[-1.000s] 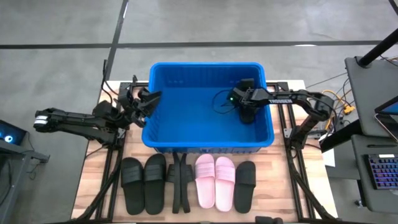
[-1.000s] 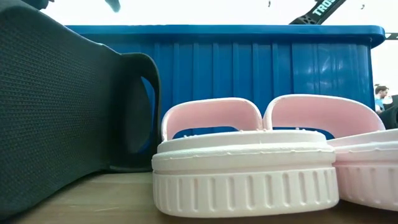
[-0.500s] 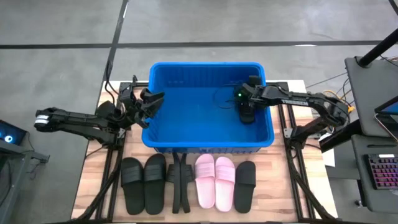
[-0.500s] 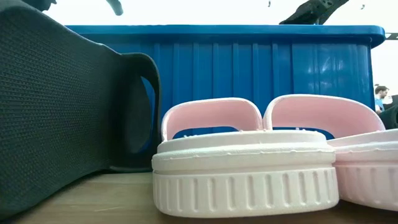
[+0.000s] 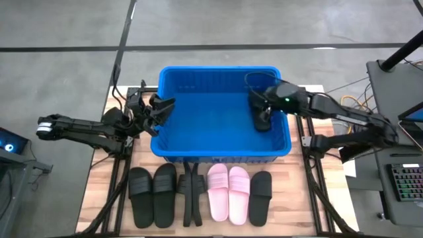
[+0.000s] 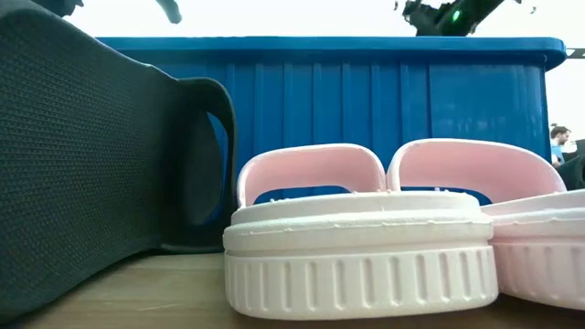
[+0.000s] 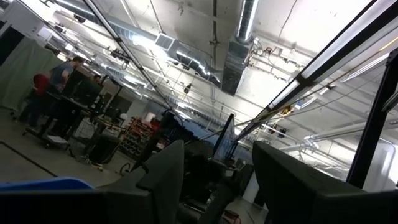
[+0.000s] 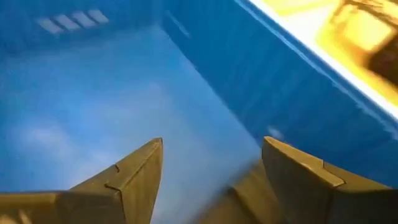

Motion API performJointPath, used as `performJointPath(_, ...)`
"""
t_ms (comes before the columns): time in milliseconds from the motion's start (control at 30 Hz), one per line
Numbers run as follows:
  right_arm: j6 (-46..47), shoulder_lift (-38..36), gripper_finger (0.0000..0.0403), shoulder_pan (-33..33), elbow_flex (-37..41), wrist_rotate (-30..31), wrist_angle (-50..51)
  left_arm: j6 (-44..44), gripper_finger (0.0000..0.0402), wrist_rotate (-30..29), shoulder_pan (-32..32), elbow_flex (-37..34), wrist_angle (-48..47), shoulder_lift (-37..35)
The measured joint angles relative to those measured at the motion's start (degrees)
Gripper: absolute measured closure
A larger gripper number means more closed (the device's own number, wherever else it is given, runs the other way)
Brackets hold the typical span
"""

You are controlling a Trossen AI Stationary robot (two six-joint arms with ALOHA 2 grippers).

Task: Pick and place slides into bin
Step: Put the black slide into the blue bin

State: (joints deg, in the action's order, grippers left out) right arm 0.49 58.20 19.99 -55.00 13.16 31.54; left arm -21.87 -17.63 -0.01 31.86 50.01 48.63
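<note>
Slides: I count seven lined up on the wooden table [image 5: 99, 198] at 6 o'clock of the bin [image 5: 221, 153], plus one black slide [image 5: 263, 123] already lying inside the bin at its 3 o'clock wall.

Row, going 9 to 3 o'clock: two black slides [image 5: 153, 196] side by side, then two black slides standing on edge [image 5: 191, 196], then the pink pair [image 5: 229, 192], touching each other, then one more black slide [image 5: 260, 196] just beside the pink ones.

Right gripper [image 5: 256, 100] is over the bin's 3 o'clock side, above the dropped slide. Right wrist view shows its fingers [image 8: 134, 177] spread wide with the blue bin and part of the black slide showing beyond them, so it grips nothing.

Left gripper [image 5: 158, 108] sits just outside the bin's 9 o'clock wall, arm stretched out toward 9 o'clock. Left wrist view looks up at the room ceiling, fingers [image 7: 166, 174] parted with a gap and nothing between them.

Low view: a pink slide [image 6: 356, 242] fills the front, a black one [image 6: 91, 155] at 9 o'clock of it, and the bin wall stands behind both.
</note>
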Motion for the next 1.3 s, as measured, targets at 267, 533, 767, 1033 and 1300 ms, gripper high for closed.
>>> performJointPath(267, 10.78, -4.8, 0.0146, -11.45, 0.0, -4.59, -1.02, 0.0, 0.0226, 0.0, 0.0, 0.0, 0.04, 0.02)
performJointPath(533, 25.14, -4.46, 0.0147, -25.59, 0.0, -4.24, -4.62, -0.03, 0.0226, 6.5, 0.0, 0.0, -0.05, -0.77)
performJointPath(767, 35.87, -3.79, 0.015, -35.97, -0.02, 0.03, -7.53, 0.05, 0.0226, 13.26, -0.29, 1.54, -11.63, -3.98)
performJointPath(1033, 42.54, -2.19, 0.0152, -46.93, -1.93, 9.28, -4.69, 0.2, 0.0226, 13.49, -2.2, 6.7, -28.88, -7.37)
performJointPath(1300, 44.87, 7.08, 0.0152, -53.05, -14.29, 13.71, 11.39, 0.1, 0.0226, 13.48, -2.29, 5.78, -29.2, -8.34)
